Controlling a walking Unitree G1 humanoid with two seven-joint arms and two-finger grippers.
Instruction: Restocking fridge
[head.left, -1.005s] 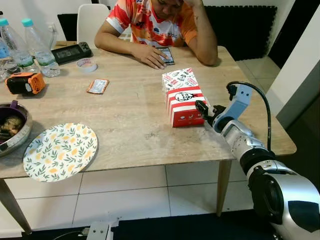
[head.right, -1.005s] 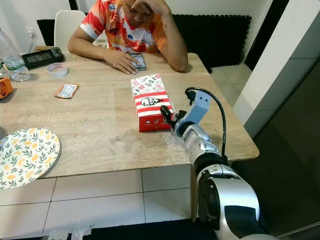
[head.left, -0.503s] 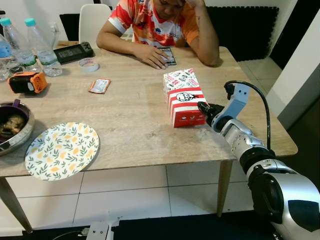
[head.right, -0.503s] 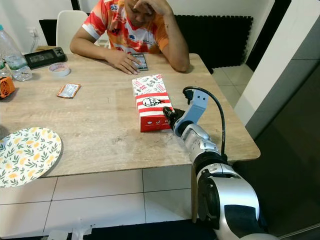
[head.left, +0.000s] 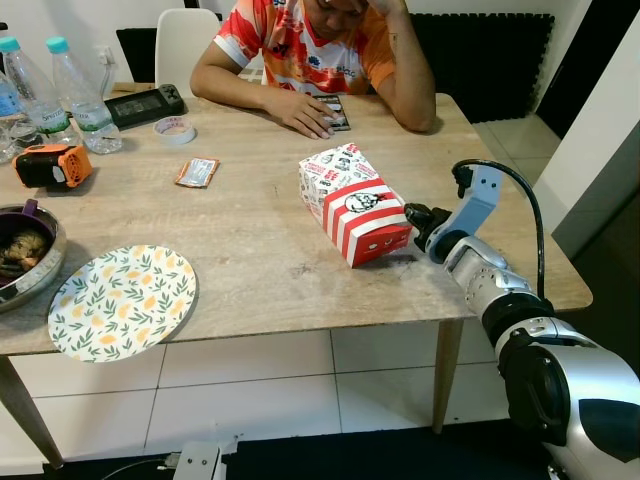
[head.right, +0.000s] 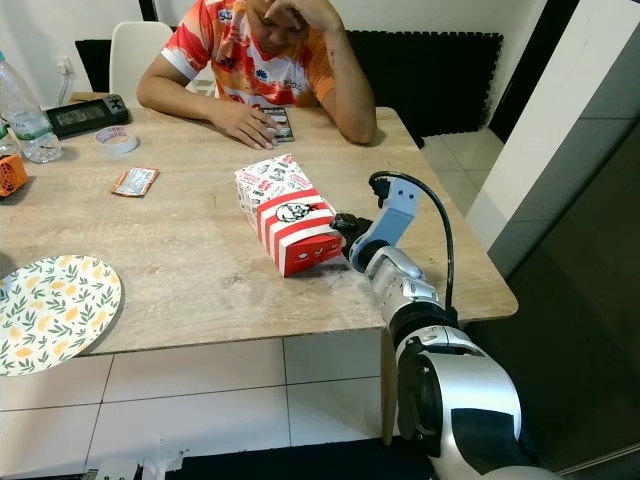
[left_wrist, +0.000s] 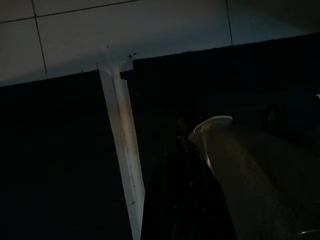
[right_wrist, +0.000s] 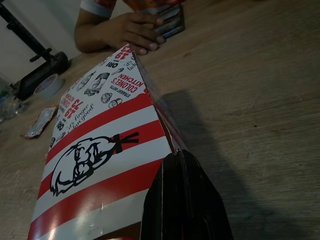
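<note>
A red-and-white striped KFC box (head.left: 352, 200) lies on the wooden table (head.left: 250, 260), turned at an angle with its near end toward the table's right front. My right gripper (head.left: 412, 215) is shut, and its tip touches the box's near right corner (right_wrist: 100, 150). The fingers (right_wrist: 182, 200) meet in one black wedge against the box edge. My left gripper (left_wrist: 182, 145) hangs idle in the dark in front of the table, its fingers together, beside a pale strip of tape.
A person (head.left: 310, 50) sits at the far side with a hand on a phone (head.left: 332, 110). A floral plate (head.left: 122, 302), a bowl (head.left: 25, 255), an orange device (head.left: 50, 165), water bottles (head.left: 75, 95) and a sachet (head.left: 197, 172) lie to the left.
The box has swung round and slid left, from lying square to lying at an angle. My right gripper stays at its near right corner.
</note>
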